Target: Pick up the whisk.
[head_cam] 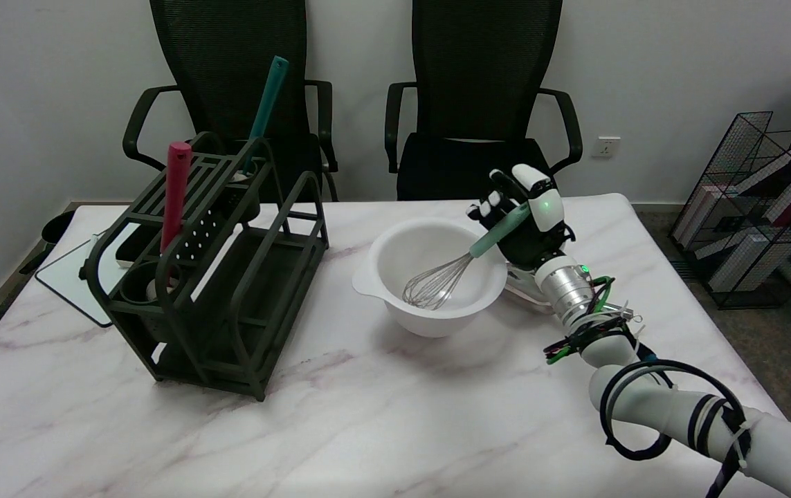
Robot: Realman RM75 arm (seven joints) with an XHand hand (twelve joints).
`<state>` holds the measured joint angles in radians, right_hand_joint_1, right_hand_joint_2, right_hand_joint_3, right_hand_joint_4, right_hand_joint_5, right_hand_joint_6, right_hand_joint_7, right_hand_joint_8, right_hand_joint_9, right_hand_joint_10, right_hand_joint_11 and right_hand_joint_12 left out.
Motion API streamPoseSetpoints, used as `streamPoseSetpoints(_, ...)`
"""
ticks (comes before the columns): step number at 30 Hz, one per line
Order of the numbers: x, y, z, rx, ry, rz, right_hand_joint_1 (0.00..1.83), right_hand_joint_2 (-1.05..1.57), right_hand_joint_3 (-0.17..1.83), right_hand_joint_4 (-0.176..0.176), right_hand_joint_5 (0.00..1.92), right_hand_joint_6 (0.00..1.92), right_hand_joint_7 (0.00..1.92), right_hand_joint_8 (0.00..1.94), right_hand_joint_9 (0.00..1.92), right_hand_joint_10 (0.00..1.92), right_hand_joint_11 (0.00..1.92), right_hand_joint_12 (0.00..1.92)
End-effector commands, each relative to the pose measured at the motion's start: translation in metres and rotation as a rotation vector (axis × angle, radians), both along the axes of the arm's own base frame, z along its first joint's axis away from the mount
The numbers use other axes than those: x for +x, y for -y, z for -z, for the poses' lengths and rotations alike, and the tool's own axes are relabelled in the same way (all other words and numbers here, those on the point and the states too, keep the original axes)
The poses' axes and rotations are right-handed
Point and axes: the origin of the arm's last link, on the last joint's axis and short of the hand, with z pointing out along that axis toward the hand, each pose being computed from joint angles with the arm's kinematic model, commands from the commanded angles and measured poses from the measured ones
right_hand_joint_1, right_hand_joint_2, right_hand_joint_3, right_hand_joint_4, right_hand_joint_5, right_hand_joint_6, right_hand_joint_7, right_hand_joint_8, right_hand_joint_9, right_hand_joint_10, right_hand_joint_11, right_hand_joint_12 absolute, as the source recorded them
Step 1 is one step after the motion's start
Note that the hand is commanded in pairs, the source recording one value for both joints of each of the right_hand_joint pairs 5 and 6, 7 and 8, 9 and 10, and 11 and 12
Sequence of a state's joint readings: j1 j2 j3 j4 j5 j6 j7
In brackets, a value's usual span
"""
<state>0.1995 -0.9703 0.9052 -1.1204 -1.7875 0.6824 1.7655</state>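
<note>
Right robot hand (524, 218) grasps whisk (461, 265) handle, wires inside white bowl (430, 277).

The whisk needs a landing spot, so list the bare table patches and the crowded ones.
Bare: the wide marble strip along the table's near edge, in front of the rack and bowl; also the gap between rack and bowl. Crowded: right of the bowl, where the right hand holds the whisk, and the far-left corner behind the rack.
</note>
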Motion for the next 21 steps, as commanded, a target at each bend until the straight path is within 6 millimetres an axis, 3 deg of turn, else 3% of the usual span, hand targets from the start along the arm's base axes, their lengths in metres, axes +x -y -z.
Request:
streamPoseSetpoints(1, -0.0011, 0.0004, -0.0052, -0.010, -0.028, -0.002, 0.78, 0.72, 0.86, 0.000, 1.14, 1.14, 1.48, 1.48, 1.46, 1.46, 1.16, 1.16)
streamPoseSetpoints(9, 0.0012, 0.0027, -0.0061, -0.011, -0.031, -0.008, 0.79, 0.74, 0.84, 0.000, 1.53, 1.53, 1.68, 1.68, 1.69, 1.69, 1.37, 1.37)
streamPoseSetpoints(13, 0.0020, 0.0033, -0.0063, -0.012, -0.032, -0.010, 0.82, 0.66, 0.88, 0.000, 1.86, 1.86, 1.85, 1.85, 1.79, 1.79, 1.46, 1.46)
streamPoseSetpoints(21, 0.0051, 0.0062, -0.0055, -0.008, -0.034, -0.018, 0.89, 0.72, 0.83, 0.000, 1.92, 1.92, 1.92, 1.92, 1.92, 1.92, 1.63, 1.63)
